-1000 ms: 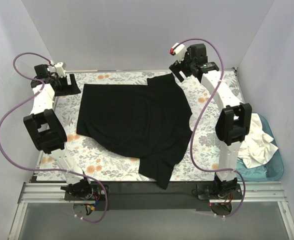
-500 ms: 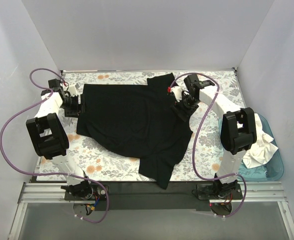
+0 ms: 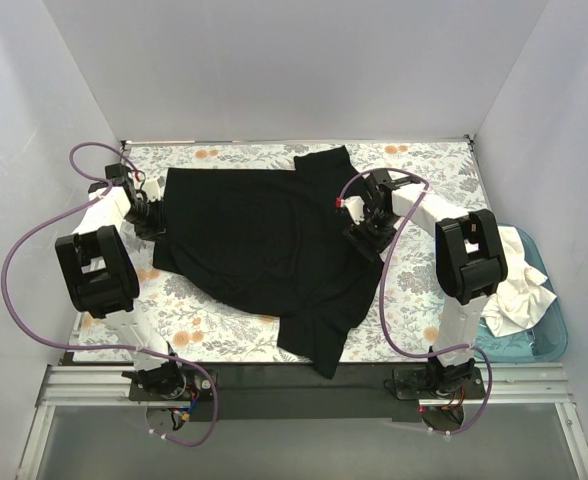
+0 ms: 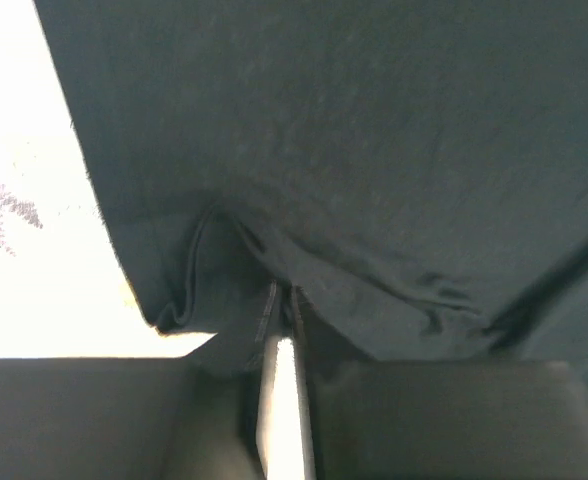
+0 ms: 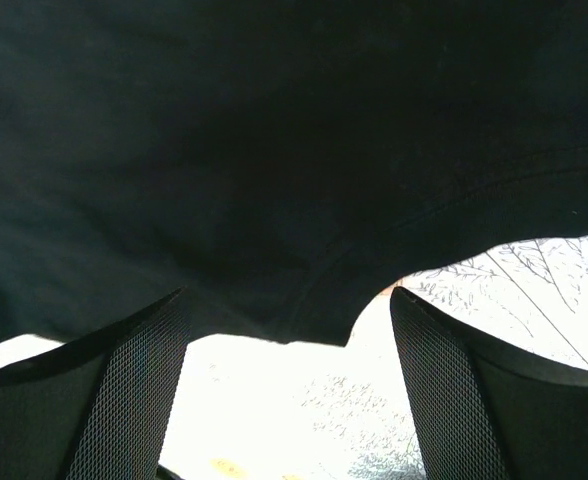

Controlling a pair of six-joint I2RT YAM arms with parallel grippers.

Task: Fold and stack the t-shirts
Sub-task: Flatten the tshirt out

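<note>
Pale grey walls box in a table covered by a floral sheet. The black tee lies spread across the middle, mostly flat, with a flap poking out at 12 o'clock and a rumpled corner reaching the near edge at 6 o'clock. White tees sit heaped in the tub at 3 o'clock, well apart from it. At the tee's 9 o'clock edge the left gripper is down on the cloth, and its wrist view shows the jaws pressed together on a small pucker of black fabric. At the tee's 3 o'clock edge the right gripper sits low with its jaws spread wide and nothing in them. The hem lies just ahead of its fingers, with the sheet showing bright beneath. The fold looks barely begun, and the main risk is lopsidedness. If the left side lifts before the right has a hold, the tee would drag toward 9 o'clock and bunch instead of folding flat. The right jaws could also close short of the hem and catch nothing, or dip too low and pinch the sheet along with the tee, pulling the whole cover askew. The left hold looks thin, a mere fold of edge, so a quick pull might let it slip out.
</note>
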